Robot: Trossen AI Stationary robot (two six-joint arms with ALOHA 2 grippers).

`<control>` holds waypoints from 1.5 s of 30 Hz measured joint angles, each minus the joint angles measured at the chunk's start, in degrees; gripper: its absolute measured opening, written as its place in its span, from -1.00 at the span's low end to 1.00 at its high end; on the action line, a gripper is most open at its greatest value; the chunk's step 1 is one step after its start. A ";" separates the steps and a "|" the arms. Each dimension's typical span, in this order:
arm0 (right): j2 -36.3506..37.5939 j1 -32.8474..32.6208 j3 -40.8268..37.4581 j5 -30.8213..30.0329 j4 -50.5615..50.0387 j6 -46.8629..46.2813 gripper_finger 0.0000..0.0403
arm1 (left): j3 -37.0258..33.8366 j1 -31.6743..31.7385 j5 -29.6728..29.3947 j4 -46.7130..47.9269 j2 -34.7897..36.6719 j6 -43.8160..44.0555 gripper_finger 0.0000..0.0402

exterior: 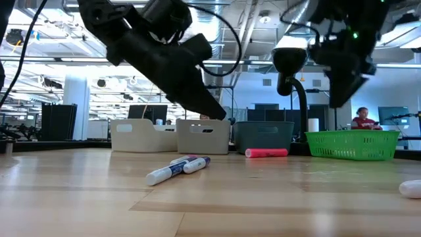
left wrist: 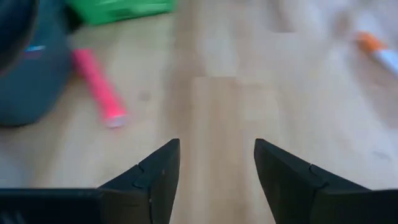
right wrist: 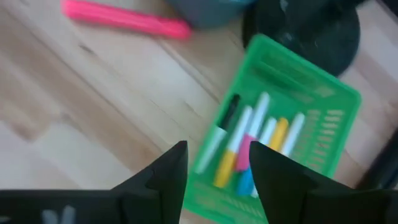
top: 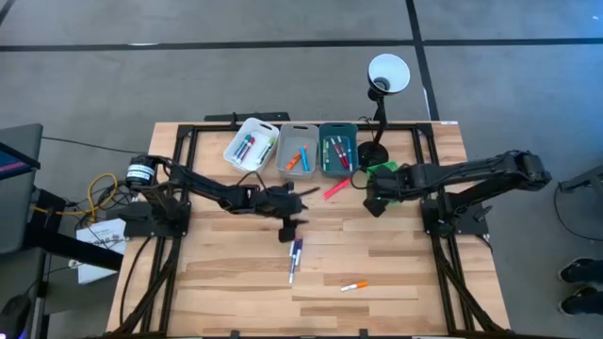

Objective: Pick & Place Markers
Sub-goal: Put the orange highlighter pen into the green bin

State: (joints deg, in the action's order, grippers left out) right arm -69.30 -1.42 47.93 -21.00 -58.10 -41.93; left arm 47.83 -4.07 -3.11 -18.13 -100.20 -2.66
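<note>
Loose markers lie flat on the wooden table: a pink one (top: 336, 190) (left wrist: 99, 87) (right wrist: 124, 18) beside the teal bin, three blue-and-white ones (top: 294, 262) (exterior: 177, 168) at mid-table, and an orange one (top: 353, 285) (left wrist: 373, 46) nearer the front edge. My left gripper (top: 287, 231) (left wrist: 217, 149) hangs open above bare wood, just beyond the blue ones. My right gripper (top: 372, 202) (right wrist: 217, 152) is open above the near side of the green basket (top: 382, 169) (right wrist: 280, 124), in which several markers (right wrist: 249, 143) lie.
White (top: 250, 144), grey (top: 298, 151) and teal (top: 337, 149) bins sit in a row at the far edge, each holding markers. A black desk lamp (top: 377, 113) stands behind the green basket, its base (right wrist: 305, 31) touching it. Open wood lies toward the near edge.
</note>
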 joint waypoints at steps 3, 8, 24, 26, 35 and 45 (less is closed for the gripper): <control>0.00 -1.74 2.09 0.29 1.28 0.19 -0.17 | 0.00 -3.13 -0.15 -0.02 0.00 0.47 -0.03; -0.02 -8.67 2.24 4.47 6.05 3.24 -0.20 | -0.02 -8.63 -2.89 0.00 0.00 4.27 -0.09; 6.28 -42.56 -6.58 -16.18 34.14 14.47 -0.45 | -0.04 -11.97 -17.93 0.05 0.00 14.75 -0.04; 5.76 -44.82 -10.68 -15.13 40.24 10.87 -0.45 | -0.04 -11.76 -17.90 0.07 0.00 14.73 -0.04; -6.62 -46.93 -19.06 -9.10 66.82 6.39 -0.36 | -0.04 -10.01 -17.90 0.06 0.00 15.00 -0.07; -27.22 -46.93 -19.04 -2.37 85.81 6.37 -0.21 | -0.04 -9.97 -17.89 0.05 -0.02 15.15 -0.07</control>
State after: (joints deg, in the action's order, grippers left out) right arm -96.52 -48.35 28.89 -23.37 27.71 -35.57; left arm 47.79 -14.04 -21.00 -18.09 -100.22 12.49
